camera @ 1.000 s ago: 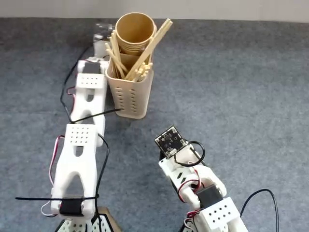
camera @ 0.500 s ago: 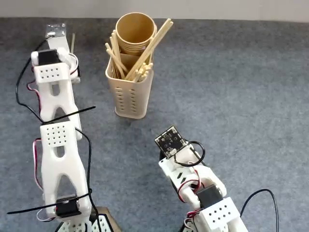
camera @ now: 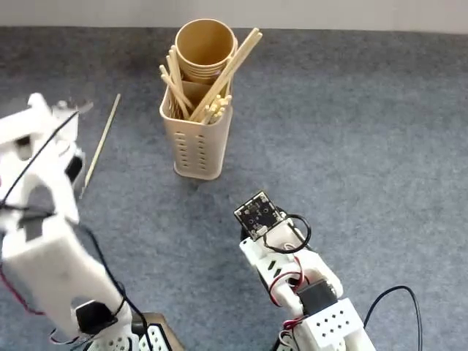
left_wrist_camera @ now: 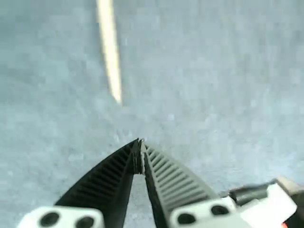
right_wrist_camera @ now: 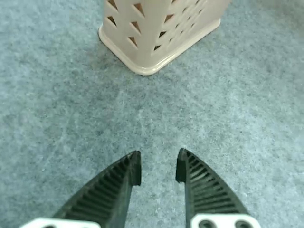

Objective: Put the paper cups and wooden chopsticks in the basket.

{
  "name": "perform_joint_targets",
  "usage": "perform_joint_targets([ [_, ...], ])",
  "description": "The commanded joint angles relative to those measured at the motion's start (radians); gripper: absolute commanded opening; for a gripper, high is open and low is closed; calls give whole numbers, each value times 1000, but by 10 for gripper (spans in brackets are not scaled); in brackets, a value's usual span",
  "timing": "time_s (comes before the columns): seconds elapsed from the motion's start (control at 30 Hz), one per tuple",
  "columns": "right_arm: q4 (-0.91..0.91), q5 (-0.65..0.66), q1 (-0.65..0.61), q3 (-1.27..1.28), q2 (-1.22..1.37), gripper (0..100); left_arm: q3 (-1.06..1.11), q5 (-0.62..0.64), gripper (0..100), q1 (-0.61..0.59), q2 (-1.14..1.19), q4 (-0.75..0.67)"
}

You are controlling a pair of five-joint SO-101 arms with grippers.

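Left gripper [left_wrist_camera: 138,154] pressed together, loose chopstick [camera: 102,141] flat on carpet [camera: 365,131], far end angled toward basket [camera: 196,146]

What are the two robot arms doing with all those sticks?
They are tidying up. The basket already holds a stack of paper cups and a bunch of chopsticks. One chopstick lies on the grey mat beside the basket, on the left arm's side. The left gripper is above the mat near that stick, shut and holding nothing. The right gripper is open over the mat in front of the basket, also empty.
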Motion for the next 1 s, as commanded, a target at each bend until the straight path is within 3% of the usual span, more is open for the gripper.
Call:
perform_joint_targets([
  [0.0,-18,12,-8,-2,-7,139,483,-52,11,-82,-334,-334],
  [0.13,-18,12,-8,-2,-5,139,570,-48,104,-97,-467,-500],
  [0.23,-18,12,-8,-2,-5,139,521,-3,213,-68,-493,-582],
  [0.3,-18,12,-8,-2,-5,139,444,26,223,-33,-472,-601],
  [0.53,-18,12,-8,-2,-5,139,-36,43,179,122,-145,-451],
  [0.97,-18,15,-8,-2,-5,139,-1027,66,173,137,737,-161],
])
